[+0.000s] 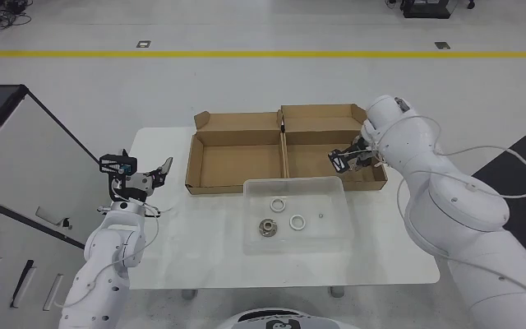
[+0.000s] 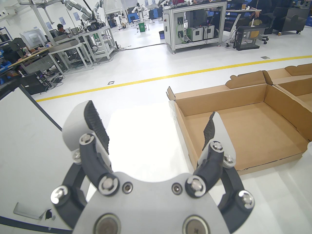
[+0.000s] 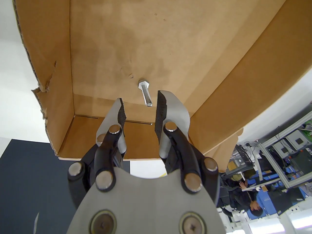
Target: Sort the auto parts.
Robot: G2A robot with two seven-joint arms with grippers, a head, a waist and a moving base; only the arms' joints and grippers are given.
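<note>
A clear plastic tray near the table's front holds two white rings, a metal hub and a small nut. Behind it stand two open cardboard boxes, left and right. My right gripper hangs open inside the right box. A silver bolt sits just past its fingertips, free of both pads. My left gripper is open with nothing in it, above the table's left end, short of the left box.
A white panel leans at the table's left edge. The white table has bare surface on both sides of the tray and in front of it. A yellow floor line runs behind the table.
</note>
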